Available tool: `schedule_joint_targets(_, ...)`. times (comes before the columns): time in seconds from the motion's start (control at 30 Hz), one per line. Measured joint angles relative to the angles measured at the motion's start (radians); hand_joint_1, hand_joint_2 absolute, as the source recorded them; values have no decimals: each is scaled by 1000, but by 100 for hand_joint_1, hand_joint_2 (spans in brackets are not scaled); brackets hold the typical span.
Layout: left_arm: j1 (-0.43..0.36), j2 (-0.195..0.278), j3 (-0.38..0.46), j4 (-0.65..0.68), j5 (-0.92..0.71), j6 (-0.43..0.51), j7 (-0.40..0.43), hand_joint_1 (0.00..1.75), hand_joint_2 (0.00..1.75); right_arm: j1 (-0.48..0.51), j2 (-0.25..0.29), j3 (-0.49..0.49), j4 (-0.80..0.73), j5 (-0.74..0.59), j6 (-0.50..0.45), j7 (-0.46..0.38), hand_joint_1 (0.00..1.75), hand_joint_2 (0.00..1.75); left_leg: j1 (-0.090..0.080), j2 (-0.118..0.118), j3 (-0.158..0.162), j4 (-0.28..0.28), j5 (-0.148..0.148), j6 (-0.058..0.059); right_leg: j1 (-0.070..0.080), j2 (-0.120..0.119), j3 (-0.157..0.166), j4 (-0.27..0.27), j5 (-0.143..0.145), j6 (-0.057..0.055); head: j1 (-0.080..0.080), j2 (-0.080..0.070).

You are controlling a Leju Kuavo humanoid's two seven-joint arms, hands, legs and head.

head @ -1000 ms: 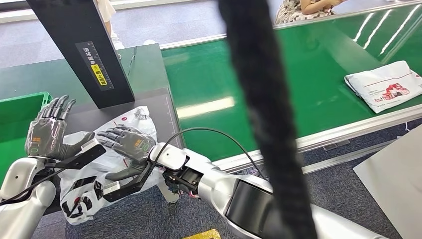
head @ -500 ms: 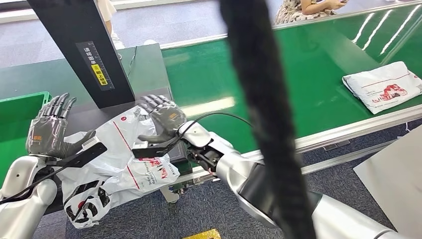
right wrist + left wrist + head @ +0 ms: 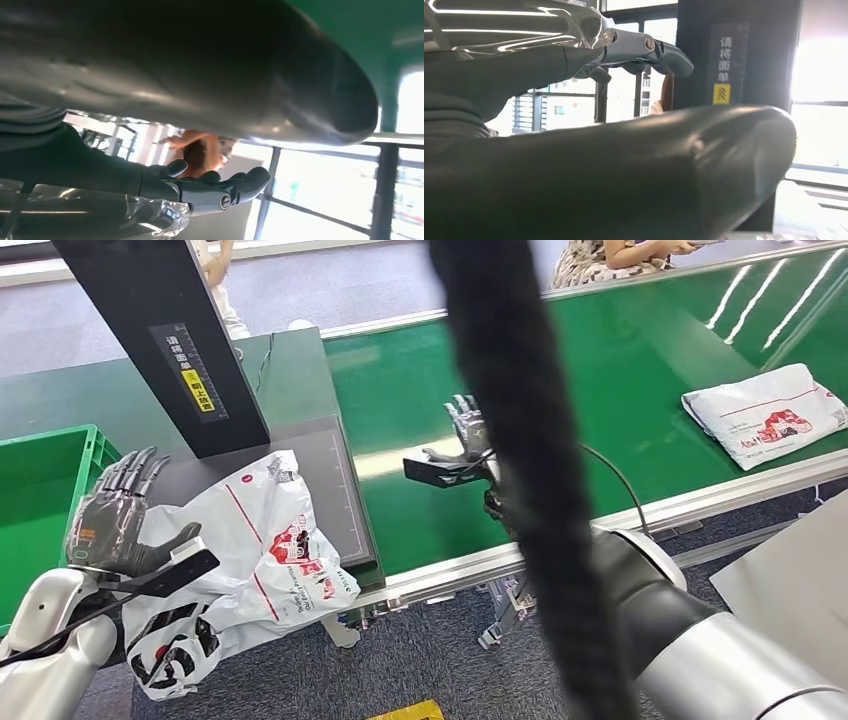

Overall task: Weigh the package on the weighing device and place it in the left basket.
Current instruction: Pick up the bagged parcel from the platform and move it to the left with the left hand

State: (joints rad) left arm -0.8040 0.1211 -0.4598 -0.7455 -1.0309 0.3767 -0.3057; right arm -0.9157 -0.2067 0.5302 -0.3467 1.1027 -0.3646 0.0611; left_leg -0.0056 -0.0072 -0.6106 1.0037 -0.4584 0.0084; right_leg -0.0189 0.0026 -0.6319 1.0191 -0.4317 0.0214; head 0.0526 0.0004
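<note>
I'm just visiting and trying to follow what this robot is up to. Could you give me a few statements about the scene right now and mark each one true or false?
1. The white package lies partly on the dark scale plate, with its lower end hanging over the edge. True.
2. The right hand is gripping that package. False: it is over the green conveyor belt, away from the package, holding nothing.
3. The left hand is beside the package with its fingers spread. True.
4. The package is already in the green basket. False: the basket is to the left of the package.
5. A second white package lies on the belt, far to the right. True.
</note>
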Motion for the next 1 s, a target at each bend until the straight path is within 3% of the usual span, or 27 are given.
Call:
schedule_joint_targets(0.2, 50, -29, -48, 27, 8, 20, -19, 0, 0, 7, -39, -31, 22, 9, 0, 9, 0, 0, 0, 1, 0, 0, 0, 0, 0, 0, 0, 0, 0, 0, 0, 0)
schedule_joint_targets(0.7, 77, -137, -110, 108, 65, -18, -10, 0, 0, 21, -35, -63, 28, 48, -3, -13, 0, 0, 0, 1, 0, 0, 0, 0, 0, 0, 0, 0, 0, 0, 0, 0)
schedule_joint_targets(0.93, 76, -157, -118, 139, 73, -28, 22, 0, 0, 21, -33, -82, 28, 56, -11, -48, 0, 0, 0, 1, 0, 0, 0, 0, 0, 0, 0, 0, 0, 0, 0, 0)
schedule_joint_targets(1.0, 76, -159, -120, 146, 74, -32, 30, 0, 87, 21, -31, -86, 28, 58, -12, -57, 0, 0, 0, 1, 0, 0, 0, 0, 0, 0, 0, 0, 0, 0, 0, 0)
